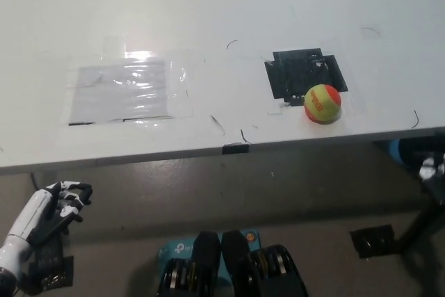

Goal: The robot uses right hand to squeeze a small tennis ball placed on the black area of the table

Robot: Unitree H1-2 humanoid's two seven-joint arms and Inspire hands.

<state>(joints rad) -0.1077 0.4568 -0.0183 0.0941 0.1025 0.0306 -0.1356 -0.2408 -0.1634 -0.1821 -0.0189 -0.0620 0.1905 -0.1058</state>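
Observation:
A small yellow and orange tennis ball rests on the white table, at the near right corner of a black taped patch. It overlaps the patch's edge and lies close to the table's front edge. My white left hand hangs below the table's front edge at the lower left, fingers loosely curled and apart, holding nothing. A dark shape at the right edge below the tabletop looks like my right hand. It is mostly cut off by the frame and well apart from the ball.
A shiny clear plastic sheet is taped flat on the table's left half. Thin dark scribbles mark the surface near the front edge. Below the table on the right, a black table foot stands on the floor.

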